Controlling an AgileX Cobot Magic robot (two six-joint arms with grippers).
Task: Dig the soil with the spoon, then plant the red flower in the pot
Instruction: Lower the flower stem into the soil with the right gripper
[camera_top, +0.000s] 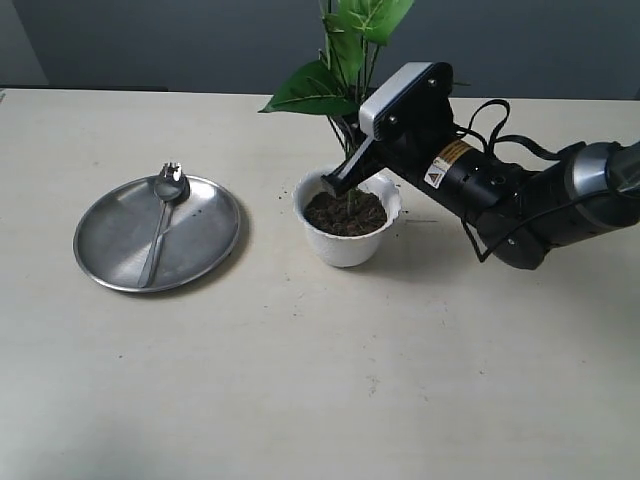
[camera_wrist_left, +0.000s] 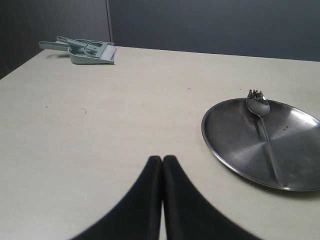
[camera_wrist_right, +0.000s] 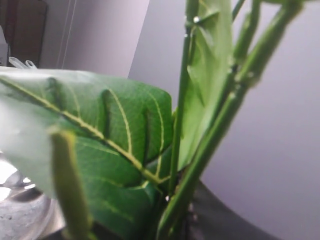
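The pot (camera_top: 345, 250) is a small white cup with a wavy rim, standing just right of the middle of the exterior view on a pale, matte table (camera_top: 300, 400). It is filled with dark, crumbly soil (camera_top: 345, 212), and a few crumbs lie scattered around its foot. The flower (camera_top: 315, 92) stands upright in that soil, its thin green stalks rising to broad, glossy, veined leaves at the upper middle of the frame. Its top is cut off by the frame edge, so no bloom shows.

The right claw (camera_top: 340, 183), black with a white camera housing, reaches in from the right edge and tips down over the pot's mouth. Its tips sit just above the soil, at the foot of the stalks. In the right wrist view the stalks and a leaf fill the picture and run down between dark jaw parts, so it looks pinched on the flower low down.

The left claw (camera_wrist_left: 162, 159) has its black, curved jaws pressed together and holds nothing.

At the left of the exterior view the slim, shiny spoon (camera_top: 160, 225) lies on a round steel plate (camera_top: 115, 235), well apart from both claws. A grey-green dustpan (camera_wrist_left: 90, 52) lies far across the table.
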